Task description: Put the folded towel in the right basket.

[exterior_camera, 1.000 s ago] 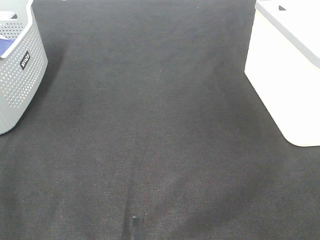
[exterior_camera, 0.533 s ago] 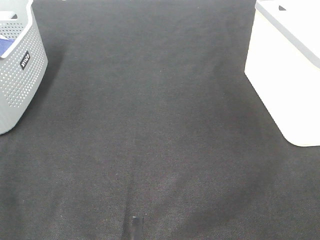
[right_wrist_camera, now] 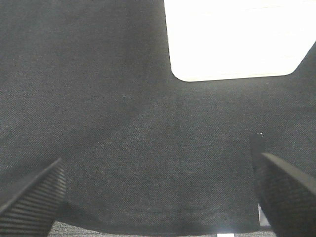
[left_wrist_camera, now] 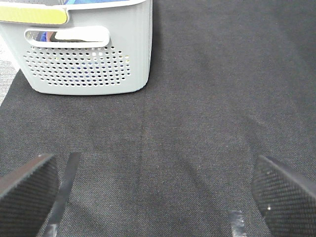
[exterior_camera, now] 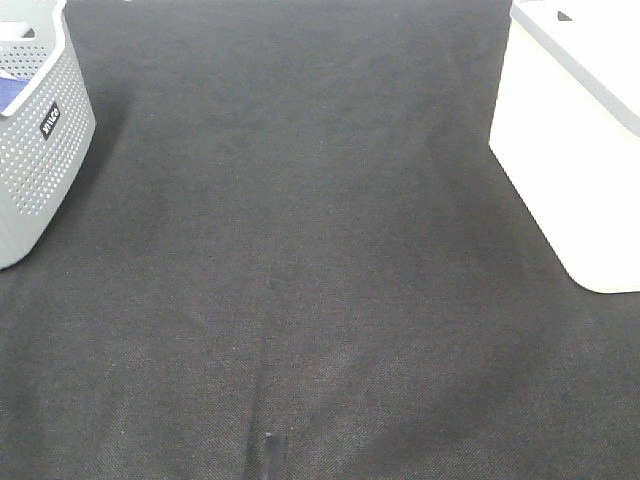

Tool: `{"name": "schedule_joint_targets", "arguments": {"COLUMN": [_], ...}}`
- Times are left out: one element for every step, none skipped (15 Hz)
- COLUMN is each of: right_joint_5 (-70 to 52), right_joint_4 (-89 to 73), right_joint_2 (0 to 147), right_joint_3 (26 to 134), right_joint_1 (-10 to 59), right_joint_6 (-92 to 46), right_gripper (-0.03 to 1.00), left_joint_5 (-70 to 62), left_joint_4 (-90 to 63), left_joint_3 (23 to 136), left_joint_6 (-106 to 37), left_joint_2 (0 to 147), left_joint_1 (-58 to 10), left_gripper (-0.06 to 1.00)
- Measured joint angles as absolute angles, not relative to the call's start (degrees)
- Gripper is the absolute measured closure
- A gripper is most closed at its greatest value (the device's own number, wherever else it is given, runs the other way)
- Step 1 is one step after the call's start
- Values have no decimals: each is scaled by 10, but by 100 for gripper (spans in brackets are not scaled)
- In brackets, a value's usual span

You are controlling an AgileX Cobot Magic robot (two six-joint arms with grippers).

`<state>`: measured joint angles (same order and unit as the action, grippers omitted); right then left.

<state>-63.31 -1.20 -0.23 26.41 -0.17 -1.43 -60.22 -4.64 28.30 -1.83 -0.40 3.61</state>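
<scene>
Towel: only a blue patch of fabric (exterior_camera: 12, 92) shows, inside the grey perforated basket (exterior_camera: 40, 170) at about 10 o'clock in the high view; whether that patch is the folded towel cannot be told.

Left gripper (left_wrist_camera: 155, 190) has its jaws spread wide, one textured black fingertip (left_wrist_camera: 27, 190) at each side of the wrist view, with nothing between them but dark cloth. It hangs over the black fabric table cover (exterior_camera: 300, 250), apart from it, and faces the grey basket (left_wrist_camera: 89, 54) ahead. That basket has rows of small holes, a slot handle (left_wrist_camera: 66, 36) with blue showing through it, and a yellow-green strip (left_wrist_camera: 32, 14) along its rim.

Right gripper (right_wrist_camera: 158, 197) is likewise wide open and empty, its ribbed dark fingertips (right_wrist_camera: 32, 197) at the two lower corners of its wrist view. Beyond it, near 12 to 1 o'clock, stands the white basket (right_wrist_camera: 237, 39), overexposed so that its surface detail cannot be made out.

In the high view neither gripper is seen. The white basket (exterior_camera: 575, 150) sits at 2 o'clock, well apart from the grey one, with the dark cloth between them. A small dark strip lies flat on the cloth at 6 o'clock at the near edge; what it is cannot be told.
</scene>
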Motion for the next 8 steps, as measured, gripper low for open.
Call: {"name": "schedule_joint_targets", "arguments": {"right_joint_5": [-633,-633,-633,-633,-633,-633,-633,-633], "right_joint_4": [-12,-12,-12,-12,-12,-12,-12,-12], "right_joint_2": [-2,-2,-2,-2,-2,-2,-2,-2], "right_joint_3": [264,264,264,264,264,264,264,264], "right_joint_1": [-2,-2,-2,-2,-2,-2,-2,-2], "right_joint_6": [-14,-14,-14,-14,-14,-14,-14,-14], "right_gripper": [-2,-2,-2,-2,-2,-2,-2,-2], "left_joint_5": [-602,-602,-602,-602,-602,-602,-602,-602], "left_joint_4": [-46,-46,-46,-46,-46,-46,-46,-46], "left_joint_3": [283,283,283,283,283,283,283,283], "left_joint_6": [-18,-18,-18,-18,-18,-18,-18,-18], "left_joint_2": [-4,-4,-4,-4,-4,-4,-4,-4], "left_joint_1": [36,36,36,36,36,36,36,36], "left_gripper": [-5,-5,-5,-5,-5,-5,-5,-5]}}
